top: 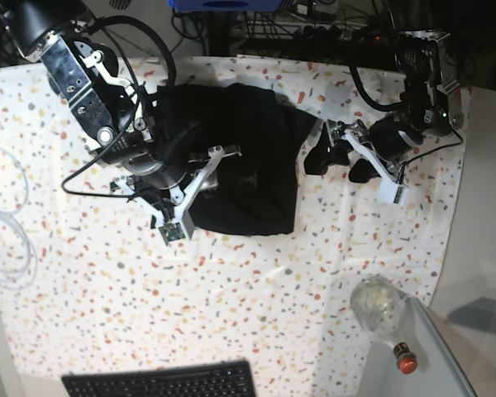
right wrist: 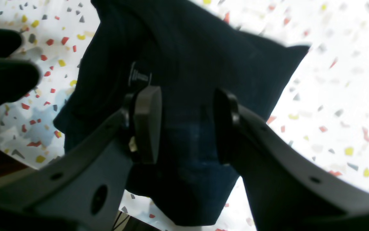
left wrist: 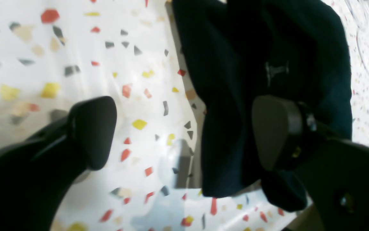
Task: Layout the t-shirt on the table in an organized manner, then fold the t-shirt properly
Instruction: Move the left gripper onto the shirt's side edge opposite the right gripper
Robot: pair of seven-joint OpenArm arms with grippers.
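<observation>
Note that the left hand [left wrist: 184,131] is spread beside the t-shirt [top: 240,157], freeing it to lie on the desk [top: 256,289], while the right hand [right wrist: 187,125] hangs half-spread above it, grip unclear.

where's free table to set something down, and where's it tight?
Free: the broad stretch of table between the t-shirt and the keyboard, and the left side up to the clear cable loops. Crowded: the top middle, where the right hand sits over the shirt and the open left hand at its edge.

Right gripper [right wrist: 187,125] part-open over black t-shirt [right wrist: 203,64] on speckled table [right wrist: 332,96].
</observation>
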